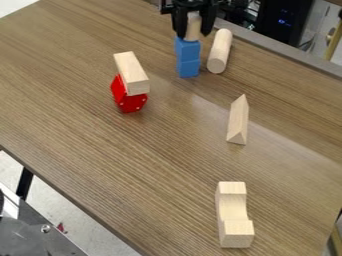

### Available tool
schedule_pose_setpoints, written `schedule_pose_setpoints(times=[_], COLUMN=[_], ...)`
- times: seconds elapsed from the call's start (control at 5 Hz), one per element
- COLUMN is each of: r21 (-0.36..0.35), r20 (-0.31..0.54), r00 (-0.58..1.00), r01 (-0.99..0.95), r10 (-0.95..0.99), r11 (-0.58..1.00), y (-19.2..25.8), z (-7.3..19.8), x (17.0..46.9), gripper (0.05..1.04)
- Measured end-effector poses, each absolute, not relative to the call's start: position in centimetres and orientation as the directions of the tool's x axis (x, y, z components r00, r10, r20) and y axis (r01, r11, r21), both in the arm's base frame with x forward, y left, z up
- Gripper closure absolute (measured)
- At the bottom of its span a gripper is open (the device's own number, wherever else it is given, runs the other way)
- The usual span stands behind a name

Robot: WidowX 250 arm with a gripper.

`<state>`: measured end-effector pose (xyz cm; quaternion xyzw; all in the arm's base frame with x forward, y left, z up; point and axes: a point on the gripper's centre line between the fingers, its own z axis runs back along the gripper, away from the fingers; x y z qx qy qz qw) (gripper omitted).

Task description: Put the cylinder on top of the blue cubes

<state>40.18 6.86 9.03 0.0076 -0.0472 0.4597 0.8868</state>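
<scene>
Here's the black claw, its fingers parted just the cylinder's width and, by the look of it, gripping the short wooden cylinder between them. That piece stands upright, long axis vertical, right over the blue cubes, stacked directly below the claw. Whether it's touching down, can't tell! This looks like the placing step: settle it square, open gently, lift straight clear. Just beside the claw, a wooden rod lies flat.

The black claw hangs pointing straight down.
</scene>
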Motion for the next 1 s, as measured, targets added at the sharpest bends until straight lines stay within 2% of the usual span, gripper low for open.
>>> schedule_pose_setpoints(times=[0.2,0.4,0.6,0.8,1.0], r21=[-0.025,-0.007,-0.009,-0.012,-0.060], r20=[0.090,0.077,0.081,0.083,0.143], r00=[0.575,0.577,0.578,0.577,0.569], r01=[-0.815,-0.815,-0.814,-0.815,-0.812], r10=[0.813,0.813,0.812,0.812,0.810], r11=[0.579,0.579,0.581,0.580,0.581], y=[6.8,6.8,6.8,6.8,6.9], z=[8.9,8.8,8.8,8.7,11.2], x=[40.2,39.8,39.9,39.9,39.7], gripper=[0.448,0.176,0.081,0.084,0.084])
